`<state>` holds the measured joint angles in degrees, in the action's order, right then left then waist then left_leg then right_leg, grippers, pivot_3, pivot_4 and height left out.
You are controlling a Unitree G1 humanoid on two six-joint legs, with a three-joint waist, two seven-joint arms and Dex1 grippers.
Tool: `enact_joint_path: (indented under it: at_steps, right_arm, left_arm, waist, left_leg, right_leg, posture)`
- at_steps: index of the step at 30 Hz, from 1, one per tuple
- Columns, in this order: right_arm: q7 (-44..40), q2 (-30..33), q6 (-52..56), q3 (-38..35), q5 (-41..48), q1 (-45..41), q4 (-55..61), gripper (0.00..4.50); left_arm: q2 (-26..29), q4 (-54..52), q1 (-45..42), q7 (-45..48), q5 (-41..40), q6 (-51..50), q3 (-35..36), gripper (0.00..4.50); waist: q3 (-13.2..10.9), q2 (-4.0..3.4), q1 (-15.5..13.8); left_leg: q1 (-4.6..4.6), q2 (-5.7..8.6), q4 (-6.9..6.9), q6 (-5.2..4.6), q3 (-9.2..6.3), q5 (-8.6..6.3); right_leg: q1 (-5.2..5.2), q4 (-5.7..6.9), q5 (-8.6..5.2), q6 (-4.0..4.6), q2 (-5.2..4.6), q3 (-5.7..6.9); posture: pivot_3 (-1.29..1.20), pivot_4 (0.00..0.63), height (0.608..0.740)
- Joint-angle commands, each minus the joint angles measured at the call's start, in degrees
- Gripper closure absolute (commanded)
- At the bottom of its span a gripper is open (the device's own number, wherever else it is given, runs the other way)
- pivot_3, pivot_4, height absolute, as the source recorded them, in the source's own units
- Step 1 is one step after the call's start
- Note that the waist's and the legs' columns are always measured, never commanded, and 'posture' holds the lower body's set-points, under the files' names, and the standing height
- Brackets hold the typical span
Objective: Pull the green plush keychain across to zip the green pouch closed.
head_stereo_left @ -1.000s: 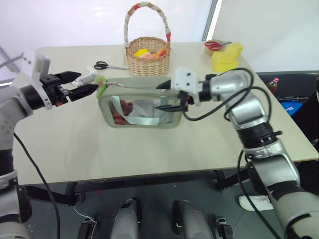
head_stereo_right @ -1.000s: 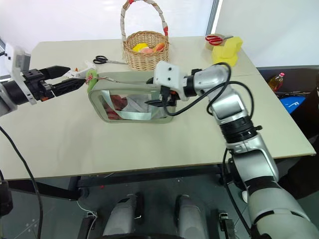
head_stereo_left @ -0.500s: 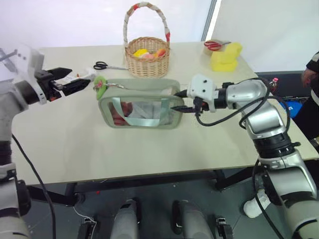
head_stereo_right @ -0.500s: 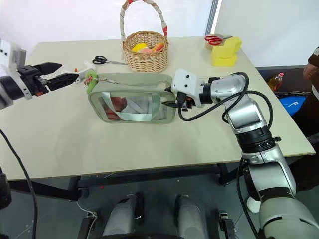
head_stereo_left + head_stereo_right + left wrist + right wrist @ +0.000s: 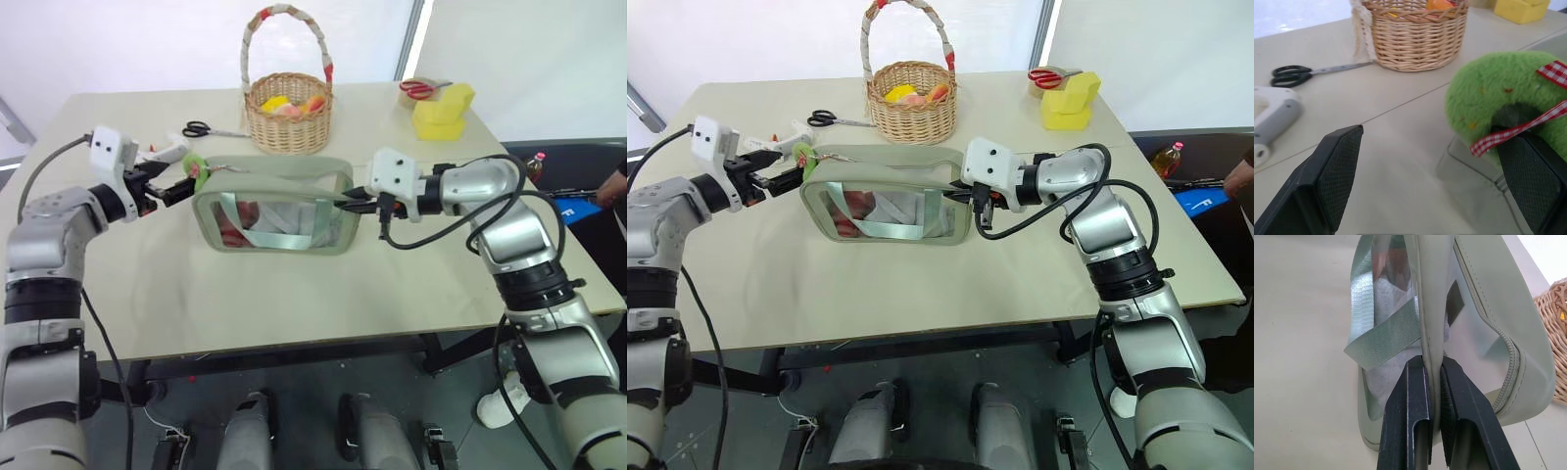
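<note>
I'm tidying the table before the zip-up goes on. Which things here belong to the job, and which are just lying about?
In the job:
green pouch
green plush keychain
left gripper, open at the keychain
right gripper, shut on the pouch's edge

Lying about:
wicker basket with toys
black scissors
red scissors
yellow block
white tool

Head stereo pair looks down over table [image 5: 294, 294]; wrist cameras sit close, both sharing pouch [image 5: 1484, 323].
</note>
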<state>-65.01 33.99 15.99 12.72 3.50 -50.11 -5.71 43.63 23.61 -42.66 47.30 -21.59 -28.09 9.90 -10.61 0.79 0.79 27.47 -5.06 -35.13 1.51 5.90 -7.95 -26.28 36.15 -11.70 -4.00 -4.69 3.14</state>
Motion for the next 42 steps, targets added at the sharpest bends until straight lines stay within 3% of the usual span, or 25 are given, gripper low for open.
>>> enact_joint_path:
  at_steps: [1,2,5,12,22,30,38,42]
  right_arm:
    - [0.4,-0.4,-0.6,0.0,0.0,-1.6,0.6,4.45]
    - [0.4,-0.5,-0.8,0.0,-0.1,-1.7,0.4,4.45]
    - [0.6,-0.7,-0.8,0.2,-0.1,-2.0,0.1,4.50]
    - [0.9,-1.3,-0.8,0.3,-0.3,-2.4,-0.2,4.50]
    - [1.2,-1.4,-0.8,0.0,-0.4,-2.7,-0.8,4.50]
    - [2.0,-1.8,-1.9,0.1,-1.2,-3.3,-2.7,4.50]
    - [2.9,-2.6,-2.4,0.0,-1.8,-4.1,-4.1,4.50]
    - [3.1,-3.0,-2.6,0.1,-2.2,-4.3,-4.7,4.50]
  left_arm:
    - [0.1,-1.5,-1.4,0.8,0.2,0.6,0.3,0.00]
    - [0.0,-1.6,-1.5,0.9,0.2,0.6,0.2,0.00]
    - [-0.8,-1.0,-3.1,0.2,-1.0,-0.5,1.6,0.85]
    - [-1.6,0.2,-3.2,2.0,0.1,1.2,0.5,4.42]
    - [-0.4,1.3,-10.8,1.1,-2.6,-1.4,3.8,4.48]
    - [0.6,-10.1,-11.5,9.3,-1.4,-6.6,-5.5,4.48]
    - [-1.0,-8.7,-12.7,7.7,3.5,-2.6,-9.2,4.48]
    - [-0.5,-7.4,-14.0,8.7,4.0,-1.6,-8.6,3.08]
  waist:
    - [0.0,0.00,0.0]
    - [0.0,0.00,0.0]
    - [0.0,0.00,0.0]
    - [0.0,0.00,0.0]
    - [0.0,0.00,0.0]
    - [0.0,0.00,0.0]
    - [0.0,0.00,0.1]
    - [0.0,0.00,0.0]
  left_leg:
    - [0.00,0.00,0.00,0.00,0.00,0.00]
    - [-0.01,0.00,0.00,0.00,0.00,0.00]
    - [-0.01,0.00,-0.01,0.00,0.00,0.00]
    - [-0.01,0.00,-0.03,-0.09,-0.01,0.05]
    - [-0.01,0.00,-0.05,-0.09,-0.02,0.06]
    - [-0.02,0.00,-0.05,-0.09,-0.01,0.06]
    - [-0.03,0.00,-0.07,-0.11,-0.02,0.07]
    - [-0.03,0.00,-0.08,-0.12,-0.02,0.07]
  right_leg:
    - [0.01,0.00,0.00,0.00,0.00,0.00]
    - [0.01,0.00,0.00,0.00,0.00,0.00]
    - [0.02,0.00,0.00,0.00,0.00,0.00]
    - [0.03,0.02,0.00,-0.01,0.01,0.00]
    - [0.04,0.03,0.00,-0.01,0.01,0.01]
    - [0.08,0.03,0.00,-0.02,0.01,0.00]
    - [0.06,0.04,0.00,-0.02,0.02,-0.01]
    - [0.07,0.05,0.00,-0.02,0.01,-0.01]
  posture:
    - [0.00,0.150,0.740]
    - [0.00,0.150,0.740]
    - [0.00,0.150,0.740]
    - [0.00,0.150,0.740]
    - [0.00,0.150,0.740]
    - [0.00,0.150,0.740]
    - [0.00,0.150,0.740]
    - [0.00,0.150,0.740]
